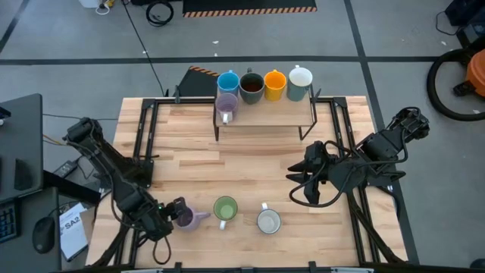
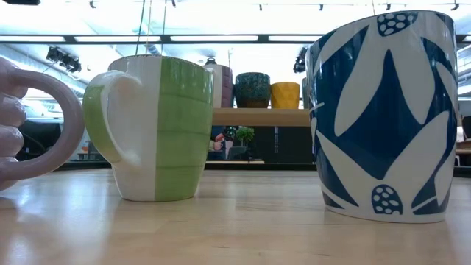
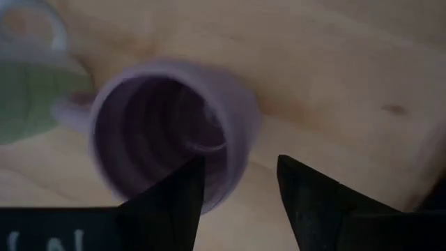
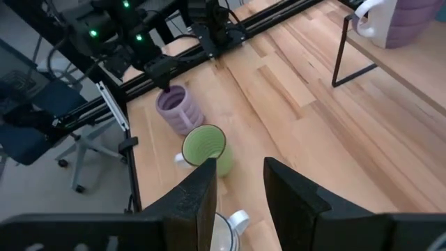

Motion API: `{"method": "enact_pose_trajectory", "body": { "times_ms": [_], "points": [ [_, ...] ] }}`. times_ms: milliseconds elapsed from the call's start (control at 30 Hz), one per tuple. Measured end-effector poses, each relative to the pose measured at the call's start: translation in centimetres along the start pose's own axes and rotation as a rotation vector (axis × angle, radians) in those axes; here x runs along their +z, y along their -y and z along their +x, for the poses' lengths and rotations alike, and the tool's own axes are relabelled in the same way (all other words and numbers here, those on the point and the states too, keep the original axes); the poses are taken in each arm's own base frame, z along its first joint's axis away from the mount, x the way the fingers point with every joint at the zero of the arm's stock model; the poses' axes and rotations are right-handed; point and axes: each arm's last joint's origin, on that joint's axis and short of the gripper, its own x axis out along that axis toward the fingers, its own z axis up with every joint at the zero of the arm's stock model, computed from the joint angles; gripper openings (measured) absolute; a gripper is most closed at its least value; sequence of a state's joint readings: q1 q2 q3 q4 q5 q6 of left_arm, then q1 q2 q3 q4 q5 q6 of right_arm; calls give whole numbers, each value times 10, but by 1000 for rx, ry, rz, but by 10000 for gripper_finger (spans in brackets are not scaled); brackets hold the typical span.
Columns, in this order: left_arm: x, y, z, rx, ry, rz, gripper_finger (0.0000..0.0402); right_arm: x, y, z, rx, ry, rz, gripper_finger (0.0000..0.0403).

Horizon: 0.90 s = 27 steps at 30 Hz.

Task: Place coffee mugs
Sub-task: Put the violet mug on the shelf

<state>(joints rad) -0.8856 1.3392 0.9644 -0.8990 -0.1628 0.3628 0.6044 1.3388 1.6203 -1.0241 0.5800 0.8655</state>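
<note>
Where the wooden table (image 1: pixel 250 163) runs along its near edge, three small handled ceramic mugs standing in a row: a ribbed lilac mug (image 1: pixel 186 218) at the left, a green-and-white mug (image 1: pixel 225 209) in the middle just beside it, and a white mug with a dark blue leaf pattern (image 1: pixel 268 221) at the right, a little apart. All three upright, open mouths up, as seen from above; in the low view the green-and-white mug (image 2: pixel 151 126) and the blue-patterned one (image 2: pixel 383 110) resting flat on the boards. At the lilac mug (image 3: pixel 171 132), the left gripper (image 1: pixel 173 213), fingers parted around the rim on its left side, one finger (image 3: pixel 174 202) over the mouth and the other outside the wall; cannot tell whether the pads touch. Farther back, a low wooden shelf on thin black legs (image 1: pixel 265 114) at the table's far edge, carrying a second lilac mug (image 1: pixel 226 106), with a blue mug (image 1: pixel 228 83), a dark brown mug (image 1: pixel 251 86), an orange mug (image 1: pixel 274 84) and a white mug (image 1: pixel 300 82) in a row from left to right behind it. At the right, between shelf and near row, the right gripper (image 1: pixel 297 184) hanging above the boards, fingers apart and empty.
</note>
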Motion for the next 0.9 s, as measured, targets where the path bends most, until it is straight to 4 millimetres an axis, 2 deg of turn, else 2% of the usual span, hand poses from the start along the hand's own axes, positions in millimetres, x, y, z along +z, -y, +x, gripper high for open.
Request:
{"method": "enact_pose_trajectory", "body": {
  "times_ms": [200,500,900],
  "points": [
    [0,1,1,-4,1,102,173,0,0,0,-3,4,27,125],
    [-6,3,17,29,3,240,151,0,0,0,-3,7,37,125],
    [-8,0,21,11,27,192,116,2,-2,0,13,21,51,125]
  ]
}}
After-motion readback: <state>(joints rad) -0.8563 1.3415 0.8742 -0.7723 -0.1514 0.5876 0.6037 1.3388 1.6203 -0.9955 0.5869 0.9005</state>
